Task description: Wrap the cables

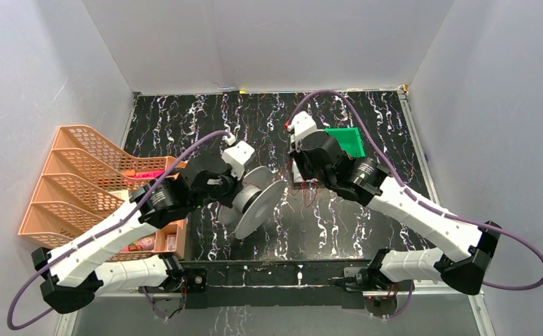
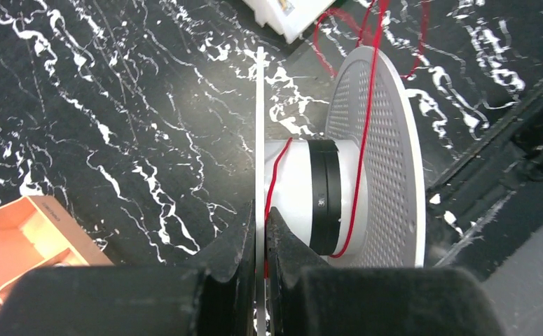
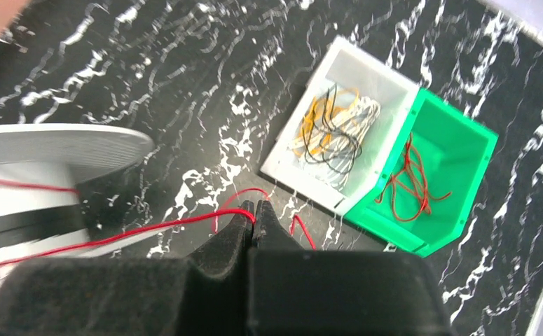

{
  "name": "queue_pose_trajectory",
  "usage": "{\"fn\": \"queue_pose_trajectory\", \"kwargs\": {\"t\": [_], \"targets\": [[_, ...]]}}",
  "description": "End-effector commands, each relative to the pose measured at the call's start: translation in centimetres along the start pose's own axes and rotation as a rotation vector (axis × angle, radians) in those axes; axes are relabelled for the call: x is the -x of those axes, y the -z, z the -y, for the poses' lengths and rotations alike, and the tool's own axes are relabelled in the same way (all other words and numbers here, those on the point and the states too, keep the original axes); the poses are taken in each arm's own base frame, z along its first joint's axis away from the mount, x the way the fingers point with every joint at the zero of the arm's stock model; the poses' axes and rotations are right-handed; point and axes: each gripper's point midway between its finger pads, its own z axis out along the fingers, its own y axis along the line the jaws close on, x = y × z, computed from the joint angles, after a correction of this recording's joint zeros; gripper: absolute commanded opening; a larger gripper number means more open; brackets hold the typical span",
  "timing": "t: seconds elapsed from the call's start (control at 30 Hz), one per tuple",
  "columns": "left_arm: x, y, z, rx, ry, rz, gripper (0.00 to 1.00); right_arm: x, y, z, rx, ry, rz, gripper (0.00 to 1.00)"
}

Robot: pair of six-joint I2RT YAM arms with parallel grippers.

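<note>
Red cables (image 3: 135, 232), hair-thin and floppy, run from the spool (image 2: 373, 161) to my right hand (image 3: 254, 213), pinched shut on them. My left hand (image 2: 260, 238) clamps the spool's rim. They look light and easily snapped, so I'd pull gently.

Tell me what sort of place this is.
Probably a lab robot test cell: plain white walls box in a marbled table, two arms bolted at its edge, wire bins beside a spool.
</note>
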Motion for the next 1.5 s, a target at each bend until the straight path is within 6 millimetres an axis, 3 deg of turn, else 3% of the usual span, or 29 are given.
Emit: {"fn": "queue_pose_trajectory", "kwargs": {"t": [0.0, 0.2, 0.5, 0.8, 1.03, 1.17, 1.47], "targets": [[1.9, 4.0, 1.7, -0.142, 0.025, 0.080, 0.00, -0.4, -1.5, 2.1, -0.017, -0.136, 0.052, 0.00], [3.9, 6.8, 2.5, -0.221, 0.055, 0.164, 0.00, -4.6, -3.7, 2.8, 0.007, -0.234, -0.014, 0.01], [7.5, 10.8, 3.1, -0.304, 0.122, 0.318, 0.00, -11.7, -6.3, 2.2, 0.020, -0.392, -0.102, 0.09], [10.9, 15.0, 3.1, -0.359, 0.179, 0.470, 0.00, -15.8, -8.2, 1.5, 0.004, -0.495, -0.148, 0.19], [13.0, 17.3, 1.2, -0.296, 0.234, 0.561, 0.00, -18.5, -8.8, 1.8, -0.058, -0.516, -0.206, 0.26], [13.6, 17.9, 0.3, -0.253, 0.256, 0.589, 0.00, -18.2, -8.2, 1.6, -0.040, -0.530, -0.200, 0.34], [14.2, 17.9, -0.7, -0.200, 0.289, 0.604, 0.00, -14.0, -4.8, -1.0, 0.193, -0.547, -0.085, 0.51]]}}
